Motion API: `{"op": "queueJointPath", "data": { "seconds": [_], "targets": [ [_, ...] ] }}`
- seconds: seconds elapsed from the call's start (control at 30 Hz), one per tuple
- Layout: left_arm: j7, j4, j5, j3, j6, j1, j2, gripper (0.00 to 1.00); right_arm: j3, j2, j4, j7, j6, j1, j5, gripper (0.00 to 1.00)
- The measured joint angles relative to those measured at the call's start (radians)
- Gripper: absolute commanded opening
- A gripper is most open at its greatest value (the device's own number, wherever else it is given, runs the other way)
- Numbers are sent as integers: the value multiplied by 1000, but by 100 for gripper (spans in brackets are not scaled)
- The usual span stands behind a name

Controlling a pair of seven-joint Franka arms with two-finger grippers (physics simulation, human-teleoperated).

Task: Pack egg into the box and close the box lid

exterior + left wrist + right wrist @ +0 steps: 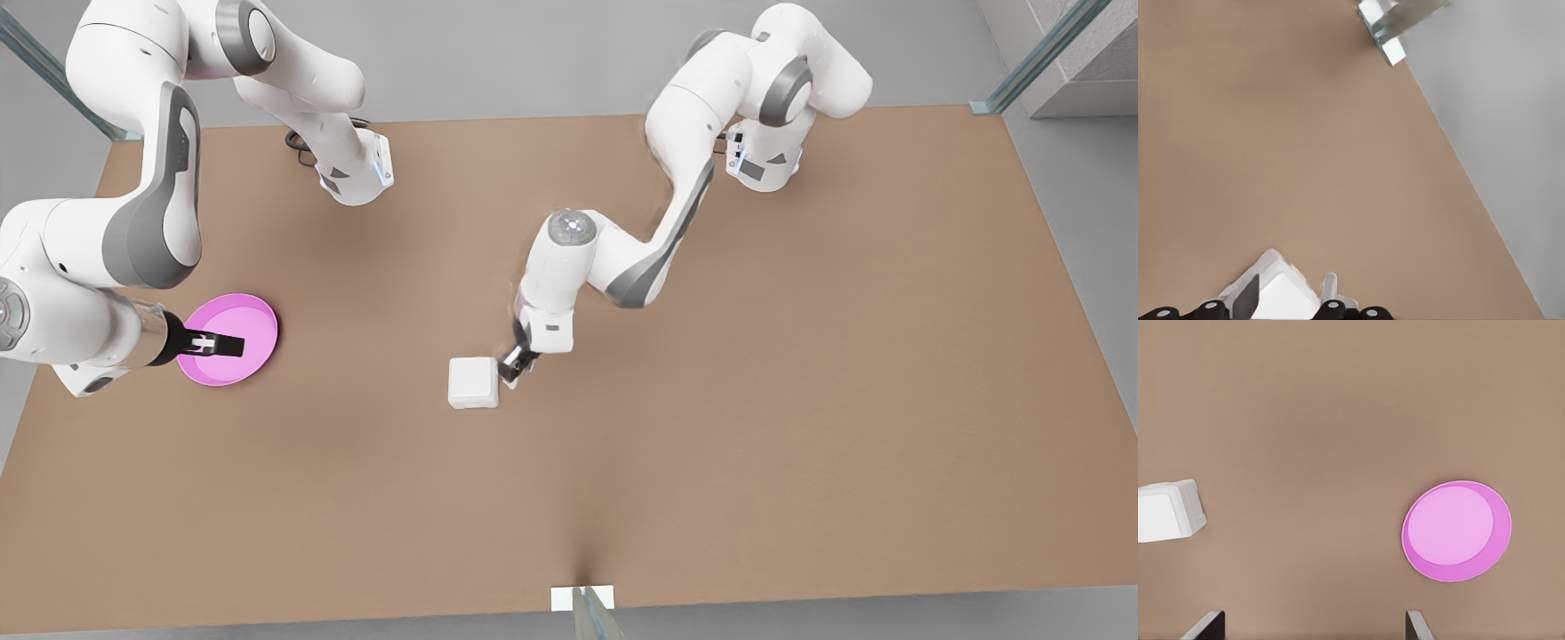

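Egg carton (473,382) sits closed mid-frame on the counter (800,400), left claw (516,365) touching its right edge, fingers slightly parted, holding nothing. Right claw (218,344) hangs wide open and empty over the pink plate (258,320) at left.

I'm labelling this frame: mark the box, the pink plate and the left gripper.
box (473,382), front view, on its closed lid.
pink plate (1457,531), right wrist view, plate's floor.
left gripper (515,365), front view, between the fingertips.

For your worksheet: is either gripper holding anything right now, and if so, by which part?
The right gripper hangs open over the pink plate, holding nothing. The left gripper is at the box edge; a grip cannot be told.
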Motion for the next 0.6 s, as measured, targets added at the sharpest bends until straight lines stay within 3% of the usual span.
{"op": "queueJointPath", "data": {
  "seconds": [0.1,0.2,0.27,0.37,0.6],
  "targets": [
    [207,89,-2,36,-335,357,-43,100,0,0,0,-2,0,1,0,100],
    [451,70,26,43,-607,496,-269,100,0,0,1,-4,0,-7,1,100],
    [611,-88,114,-38,-730,510,-480,100,0,0,0,-6,0,-11,2,100],
    [831,-293,186,-65,-824,515,-639,100,0,0,0,-8,0,-11,2,100],
    [1221,-349,215,-68,-904,509,-632,100,0,0,0,-11,0,-12,0,100]
  ]
}}
